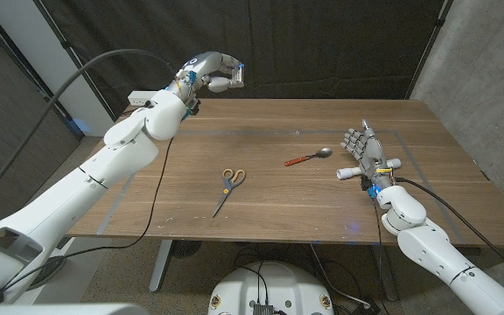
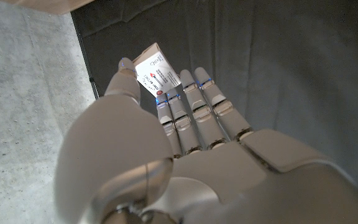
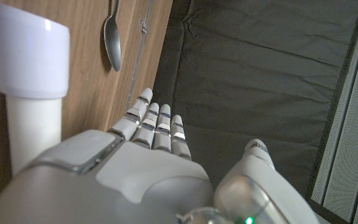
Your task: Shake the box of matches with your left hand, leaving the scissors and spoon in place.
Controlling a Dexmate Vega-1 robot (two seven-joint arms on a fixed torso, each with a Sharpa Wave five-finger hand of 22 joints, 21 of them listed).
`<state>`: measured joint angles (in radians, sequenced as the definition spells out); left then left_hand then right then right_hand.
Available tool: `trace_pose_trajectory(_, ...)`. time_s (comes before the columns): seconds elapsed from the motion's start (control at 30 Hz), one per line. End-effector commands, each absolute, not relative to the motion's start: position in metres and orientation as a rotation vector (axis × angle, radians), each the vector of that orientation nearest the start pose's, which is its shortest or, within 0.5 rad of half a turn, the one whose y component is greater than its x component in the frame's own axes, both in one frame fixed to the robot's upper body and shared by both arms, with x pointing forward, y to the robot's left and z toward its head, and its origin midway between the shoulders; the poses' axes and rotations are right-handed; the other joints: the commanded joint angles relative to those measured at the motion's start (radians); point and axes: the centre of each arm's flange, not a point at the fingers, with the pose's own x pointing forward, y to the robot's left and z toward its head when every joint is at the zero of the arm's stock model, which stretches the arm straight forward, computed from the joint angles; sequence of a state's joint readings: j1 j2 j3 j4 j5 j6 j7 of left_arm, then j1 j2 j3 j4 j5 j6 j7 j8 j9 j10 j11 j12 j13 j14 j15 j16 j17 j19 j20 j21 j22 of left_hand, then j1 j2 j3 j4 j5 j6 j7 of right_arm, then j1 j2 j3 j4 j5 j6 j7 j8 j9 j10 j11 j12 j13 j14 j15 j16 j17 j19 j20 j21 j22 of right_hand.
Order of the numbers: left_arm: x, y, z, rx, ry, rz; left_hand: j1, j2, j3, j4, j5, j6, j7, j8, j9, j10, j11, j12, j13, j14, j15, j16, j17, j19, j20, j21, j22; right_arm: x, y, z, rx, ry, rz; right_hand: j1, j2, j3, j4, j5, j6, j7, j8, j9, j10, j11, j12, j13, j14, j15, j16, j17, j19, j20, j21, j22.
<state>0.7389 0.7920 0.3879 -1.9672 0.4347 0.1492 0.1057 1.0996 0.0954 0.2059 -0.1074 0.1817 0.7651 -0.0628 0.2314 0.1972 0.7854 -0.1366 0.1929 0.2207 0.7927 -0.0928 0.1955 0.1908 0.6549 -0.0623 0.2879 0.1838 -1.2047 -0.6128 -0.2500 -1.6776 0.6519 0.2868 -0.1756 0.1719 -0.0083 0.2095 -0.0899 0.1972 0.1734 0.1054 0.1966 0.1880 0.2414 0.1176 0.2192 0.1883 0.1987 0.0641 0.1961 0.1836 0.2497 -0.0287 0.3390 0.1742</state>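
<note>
Wooden table (image 1: 269, 219); black curtain (image 1: 322, 44) behind; grey concrete wall (image 1: 488, 79) at right; speckled grey floor (image 1: 182, 284).

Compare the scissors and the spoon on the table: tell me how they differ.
The scissors have yellow-and-blue handles; the spoon has a red handle. The scissors lie near the table's middle, blades pointing toward the robot, while the spoon lies farther right, close to the right hand, bowl toward the far right. The scissors look longer than the spoon. Both lie flat on the wooden table, untouched by either hand.

Wooden table (image 1: 278, 206) carries scissors (image 1: 227, 188) centre-left, red-handled spoon (image 1: 309, 157) well apart toward right.
</note>
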Motion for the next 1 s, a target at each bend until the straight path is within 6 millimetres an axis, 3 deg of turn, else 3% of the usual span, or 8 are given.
trace_pose_trajectory(0.03,0.518,0.272,0.159,0.787,-1.023,-0.006,0.0,0.014,0.012,0.006,0.003,-0.004,0.011,-0.003,0.006,0.002,-0.002,0.007,0.006,-0.002,-0.084,0.002,0.002,-0.004,-0.036,-0.002,0.006,0.57,-0.301,-0.073,0.076,-0.597,0.114,0.001,0.007,-0.002,0.0,-0.002,0.007,0.0,0.006,0.003,0.014,0.0,0.003,0.002,0.01,0.003,0.002,0.005,0.011,0.004,-0.003,0.004)
trace_pose_trajectory(0.33,0.535,0.316,0.138,0.194,-1.051,-0.282,-0.012,0.011,0.007,0.012,0.002,-0.011,0.02,-0.007,0.006,-0.004,0.003,0.006,0.006,-0.008,-0.08,0.001,0.002,-0.008,-0.033,-0.004,0.006,0.573,-0.299,-0.069,0.072,-0.597,0.123,0.001,0.007,-0.002,0.0,-0.002,0.008,0.0,0.005,0.003,0.013,0.0,0.003,0.002,0.01,0.003,0.001,0.005,0.013,0.004,-0.006,0.004)
trace_pose_trajectory(0.53,0.556,0.328,0.112,-0.229,-1.022,-0.415,-0.014,0.012,0.006,0.013,0.003,-0.012,0.019,-0.008,0.007,-0.005,0.002,0.007,0.007,-0.008,-0.08,0.001,0.002,-0.007,-0.035,-0.004,0.006,0.575,-0.299,-0.066,0.075,-0.613,0.128,0.002,0.008,-0.003,-0.001,-0.002,0.008,0.0,0.005,0.003,0.013,0.0,0.003,0.002,0.011,0.003,0.001,0.005,0.014,0.005,-0.008,0.004)
trace_pose_trajectory(0.8,0.572,0.334,0.083,-0.468,-1.005,-0.482,-0.016,0.013,0.007,0.014,0.003,-0.013,0.015,-0.009,0.007,-0.005,-0.001,0.008,0.008,-0.007,-0.083,0.002,0.002,-0.007,-0.036,-0.005,0.006,0.575,-0.298,-0.067,0.078,-0.609,0.13,0.003,0.008,-0.003,-0.002,-0.002,0.008,0.0,0.004,0.003,0.014,0.001,0.003,0.002,0.011,0.002,0.0,0.005,0.016,0.004,-0.011,0.004)
trace_pose_trajectory(1.0,0.579,0.338,0.064,-0.543,-1.016,-0.457,-0.016,0.013,0.007,0.014,0.003,-0.013,0.009,-0.009,0.007,-0.005,-0.003,0.009,0.009,-0.007,-0.085,0.002,0.002,-0.007,-0.038,-0.005,0.006,0.573,-0.299,-0.063,0.069,-0.615,0.129,0.003,0.008,-0.003,-0.002,-0.002,0.007,0.001,0.004,0.003,0.013,0.001,0.002,0.002,0.012,0.003,0.0,0.005,0.017,0.004,-0.013,0.004)
